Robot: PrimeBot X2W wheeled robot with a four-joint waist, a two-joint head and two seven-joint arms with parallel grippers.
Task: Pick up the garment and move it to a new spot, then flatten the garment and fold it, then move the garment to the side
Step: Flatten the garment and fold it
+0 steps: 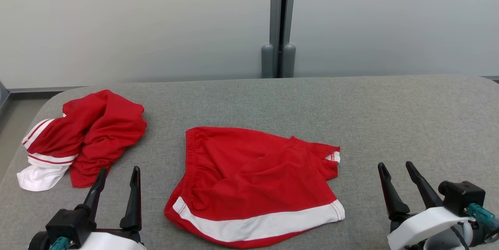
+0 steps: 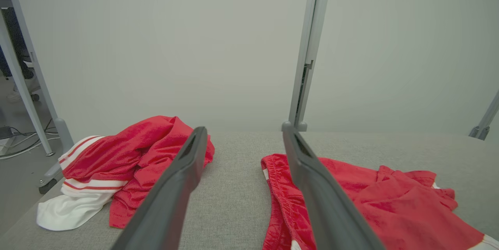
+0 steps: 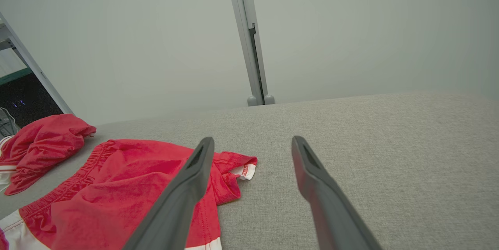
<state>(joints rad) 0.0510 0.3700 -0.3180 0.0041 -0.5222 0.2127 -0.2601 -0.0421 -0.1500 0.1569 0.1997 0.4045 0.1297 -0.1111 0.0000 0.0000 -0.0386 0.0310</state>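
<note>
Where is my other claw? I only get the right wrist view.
Observer: Your left claw is over the table's near left corner, open and holding nothing.
Operator: What's that red lump way over on the left?
Observer: A crumpled red garment. Its white end with red stripes lies by the table's left edge.
Operator: And the thing under me?
Observer: Those are red shorts. They lie between the left claw and your right claw, with the waistband towards the left claw.
</note>
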